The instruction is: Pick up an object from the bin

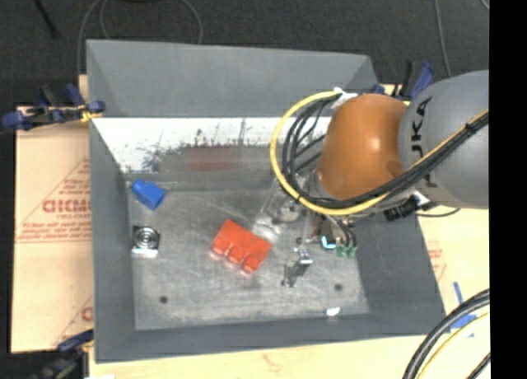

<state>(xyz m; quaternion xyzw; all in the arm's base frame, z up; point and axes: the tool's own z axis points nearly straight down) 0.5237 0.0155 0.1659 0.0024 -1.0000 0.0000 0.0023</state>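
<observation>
From the camera view I have the arm (451,140) coming in from the right, bent over the right half of the bin (115,287). Its orange cover (362,151) and the loop of yellow and black cables (285,134) sit above the back right part of the floor and hide that corner from me.

The gripper (294,270) hangs low over the floor, right of centre and a little towards the front. I cannot tell whether it is spread or pressed together: it is small and dark against the grey, and the wrist above it covers part of it. I see nothing pinched in it.

The nearest thing is the orange block (239,247), a ribbed piece lying flat and turned at an angle in the middle of the floor. It lies just beside the gripper, on its left, and the two look apart rather than touching. Just behind the block's right end, and close under the wrist, lies a clear plastic piece (275,217). Its outline is faint and I cannot make out its shape.

The rest lies well apart from the gripper. A blue block (148,194) lies at the back left, near the foot of the rear wall. A silver round part (145,240) lies in front of it along the left side. A small white bit (332,312) lies at the front edge of the floor, to the right of the gripper and nearer the front wall. Nothing lies between the gripper and the orange block.
</observation>
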